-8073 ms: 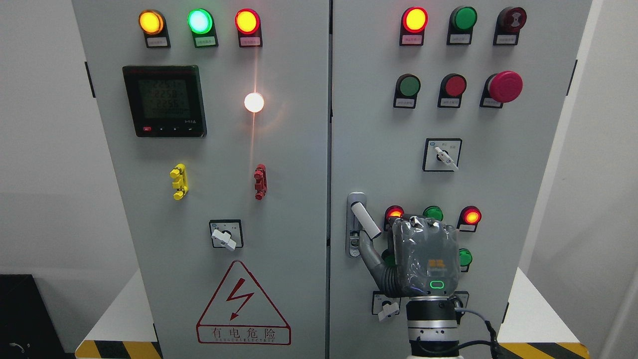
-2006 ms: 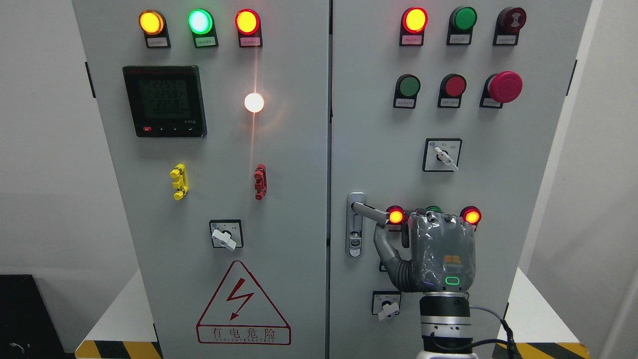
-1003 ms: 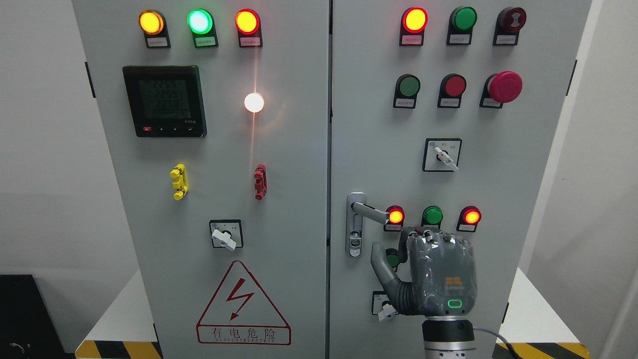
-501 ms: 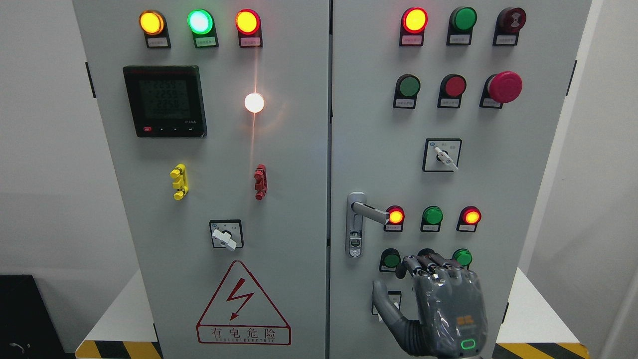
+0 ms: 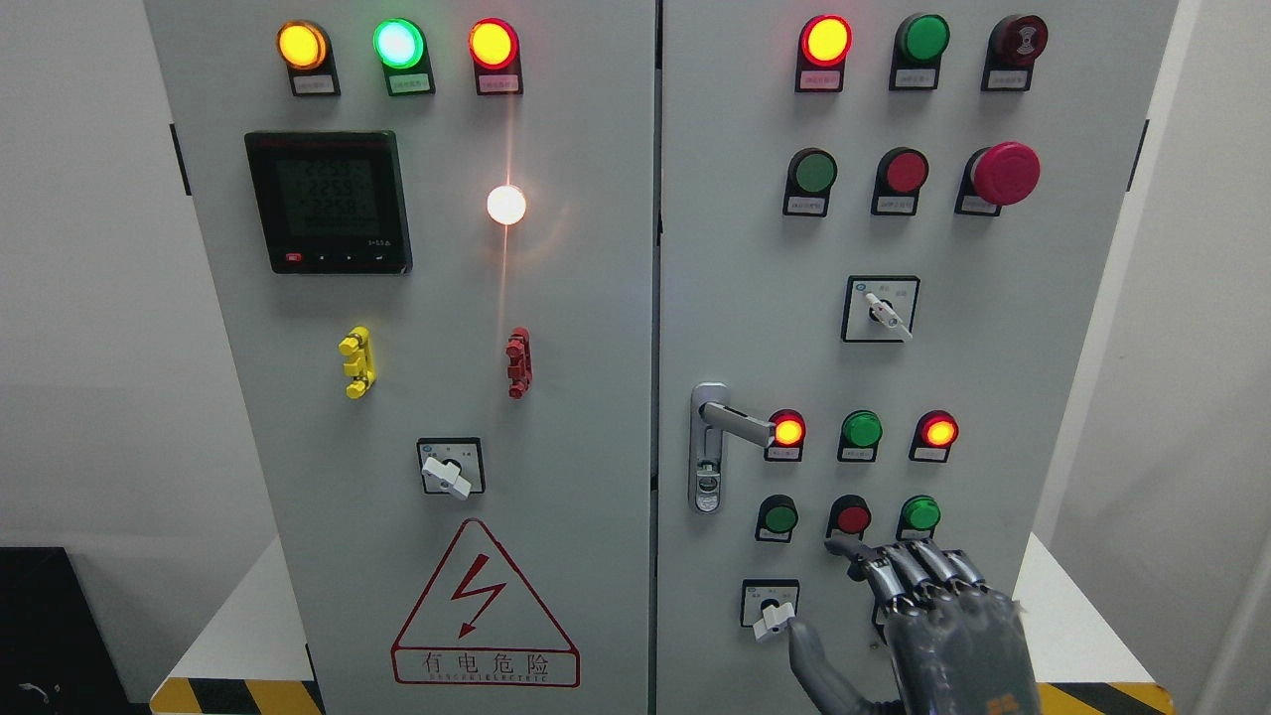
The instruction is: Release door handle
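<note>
Right robot hand apparently released, fingers loose, below one door handle and six buttons.

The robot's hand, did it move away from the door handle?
Yes. The right hand has dropped down and rightward, away from the door handle, and now sits low, below the bottom row of buttons, fingers open.

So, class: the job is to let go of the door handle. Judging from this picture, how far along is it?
Done: the door handle on the right cabinet door stands free, pointing sideways, with nothing touching it. In hand: the right hand sits low near the bottom edge, fingers spread and holding nothing, well below the handle. Left: little, perhaps only taking the arm fully out of view. The left hand does not show.
</note>
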You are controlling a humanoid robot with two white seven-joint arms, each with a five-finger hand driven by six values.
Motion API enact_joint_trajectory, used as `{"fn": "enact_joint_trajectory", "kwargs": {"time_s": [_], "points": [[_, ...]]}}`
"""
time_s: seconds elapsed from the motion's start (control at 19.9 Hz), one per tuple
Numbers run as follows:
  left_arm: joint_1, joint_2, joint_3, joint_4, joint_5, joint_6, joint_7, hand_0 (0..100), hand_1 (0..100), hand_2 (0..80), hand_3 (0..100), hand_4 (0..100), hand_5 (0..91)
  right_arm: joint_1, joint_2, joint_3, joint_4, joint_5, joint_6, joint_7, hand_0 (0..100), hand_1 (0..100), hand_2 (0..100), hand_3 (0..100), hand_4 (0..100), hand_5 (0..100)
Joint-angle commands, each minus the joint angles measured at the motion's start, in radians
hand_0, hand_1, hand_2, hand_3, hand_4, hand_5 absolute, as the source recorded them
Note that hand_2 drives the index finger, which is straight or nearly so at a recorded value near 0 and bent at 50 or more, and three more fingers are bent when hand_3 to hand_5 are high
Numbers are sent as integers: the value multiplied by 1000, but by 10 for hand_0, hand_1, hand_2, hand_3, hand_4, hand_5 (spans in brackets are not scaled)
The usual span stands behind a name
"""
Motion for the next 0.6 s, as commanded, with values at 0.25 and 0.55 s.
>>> {"fn": "enact_joint_trajectory", "kwargs": {"time_s": [0.25, 0.55], "points": [[9, 0, 0, 0, 1, 0, 0, 120, 556, 0, 0, 0, 0, 25, -5, -248, -44, -247, -137, 118, 444, 173, 44, 137, 134, 70], [9, 0, 0, 0, 1, 0, 0, 120, 556, 0, 0, 0, 0, 15, -7, -244, -48, -261, -151, 126, 449, 59, 13, 70, 56, 0]]}}
